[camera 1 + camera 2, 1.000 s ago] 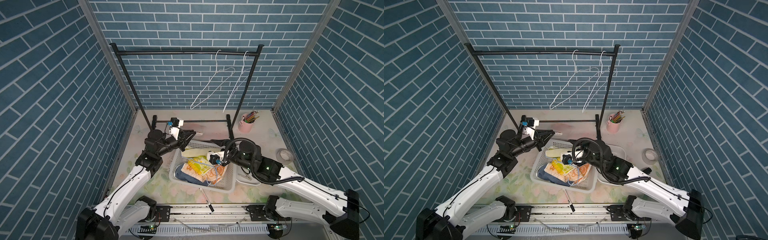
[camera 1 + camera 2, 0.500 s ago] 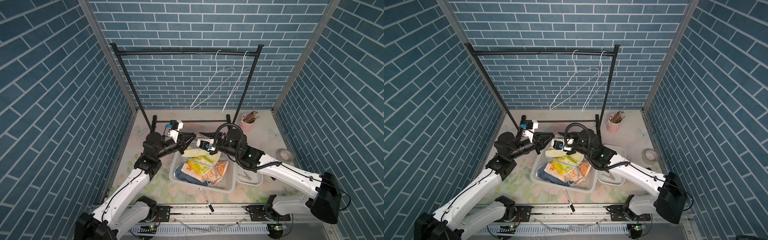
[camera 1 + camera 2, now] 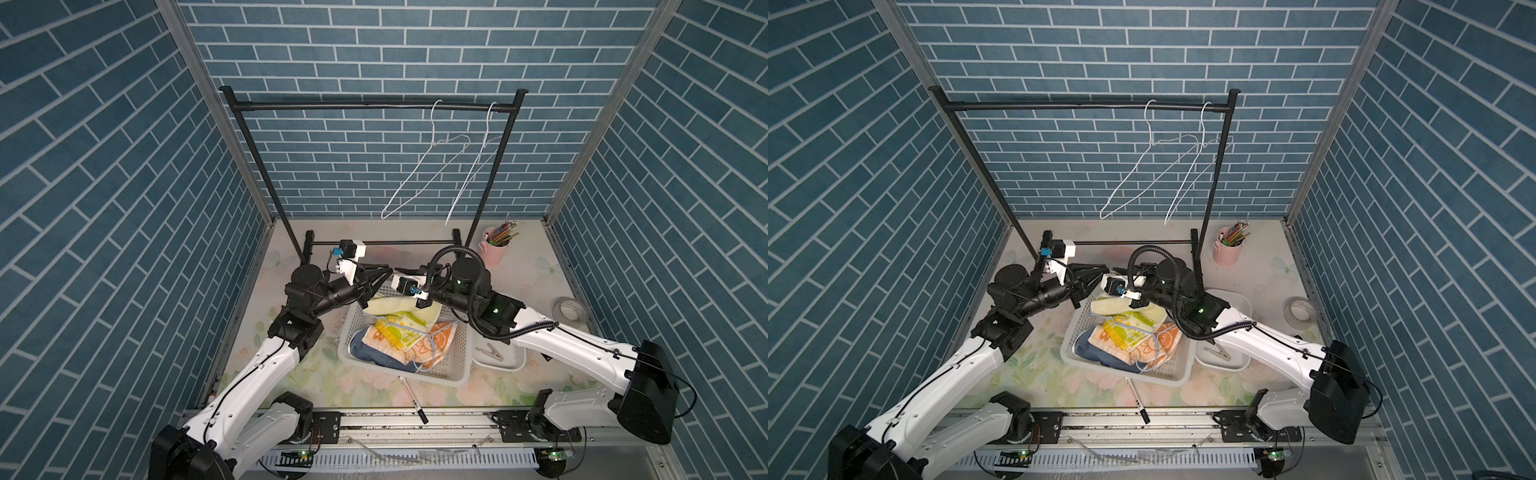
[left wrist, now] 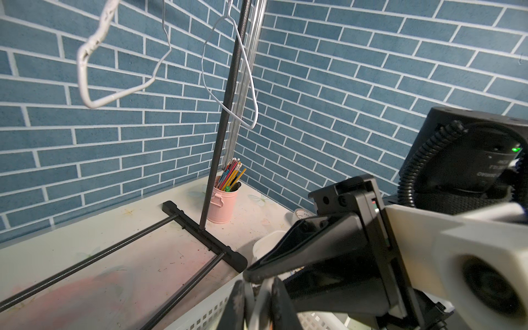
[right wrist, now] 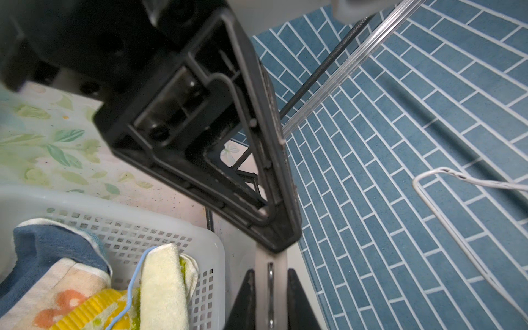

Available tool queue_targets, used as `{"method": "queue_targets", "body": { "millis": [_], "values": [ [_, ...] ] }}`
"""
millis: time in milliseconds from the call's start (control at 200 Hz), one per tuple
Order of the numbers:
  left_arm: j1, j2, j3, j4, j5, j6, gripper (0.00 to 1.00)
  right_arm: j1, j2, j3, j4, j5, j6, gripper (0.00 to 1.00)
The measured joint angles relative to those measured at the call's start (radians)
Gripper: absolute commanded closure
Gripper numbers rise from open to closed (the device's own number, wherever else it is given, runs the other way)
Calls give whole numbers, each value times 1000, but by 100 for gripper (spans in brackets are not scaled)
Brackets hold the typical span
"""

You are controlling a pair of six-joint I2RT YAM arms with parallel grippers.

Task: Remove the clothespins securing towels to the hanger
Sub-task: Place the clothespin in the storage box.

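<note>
Above the far left corner of the basket [image 3: 415, 376] my two grippers meet tip to tip. A pale grey-white clothespin [image 5: 264, 263] sits between them. My left gripper [image 4: 258, 288] is shut on one end of the clothespin [image 4: 260, 303]. My right gripper [image 5: 270, 274] is shut on the other end. In both top views the left gripper [image 3: 388, 271] and the right gripper [image 3: 1108, 275] touch. The towels lie bundled in the basket: yellow [image 3: 399, 328], orange [image 3: 434, 345], blue [image 3: 365, 349]. A light-blue wire hanger [image 3: 419, 332] runs across them. A grey clothespin [image 3: 490, 353] lies in the white tray [image 3: 513, 365].
A black clothes rack [image 3: 374, 106] stands at the back with two bare white wire hangers [image 3: 432, 174]. A pink cup of pencils [image 3: 496, 245] is at the back right and a tape roll [image 3: 569, 309] at the right. A marker pen [image 3: 411, 395] lies in front of the basket.
My right arm swung from over the basket's right side to the far left corner and closed its jaws on the clothespin in the left gripper. The left arm barely moved.
</note>
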Motion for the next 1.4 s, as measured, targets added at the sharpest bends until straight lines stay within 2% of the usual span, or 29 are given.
{"method": "queue_targets", "body": {
  "millis": [75,150,350,470,575,835,940,1045,1140,1270,1400],
  "values": [
    [0,0,-2,11,-5,-9,51,2,-6,-1,5,3,6,100],
    [-1,0,-4,29,-3,-20,38,0,-21,-3,4,22,15,100],
    [-2,-52,-25,64,-49,-25,26,-1,-96,-33,-50,102,61,100],
    [-2,-113,-41,50,-115,11,23,-1,-162,-43,-142,182,129,100],
    [-2,-180,-43,-8,-196,79,22,-1,-239,-43,-264,296,242,100],
    [-2,-330,-45,-226,-438,281,22,-3,-384,29,-708,626,645,100],
    [-2,-375,-60,-286,-532,352,21,-19,-405,43,-875,704,792,100],
    [-2,-405,-85,-323,-609,411,21,-84,-400,48,-1003,708,911,100],
    [-2,-415,-116,-353,-657,449,20,-180,-394,44,-1087,660,1006,100],
    [-2,-431,-153,-381,-693,479,20,-275,-388,5,-1151,589,1110,100],
    [-2,-452,-182,-392,-712,492,18,-339,-386,-100,-1157,499,1203,100]
  ]
}}
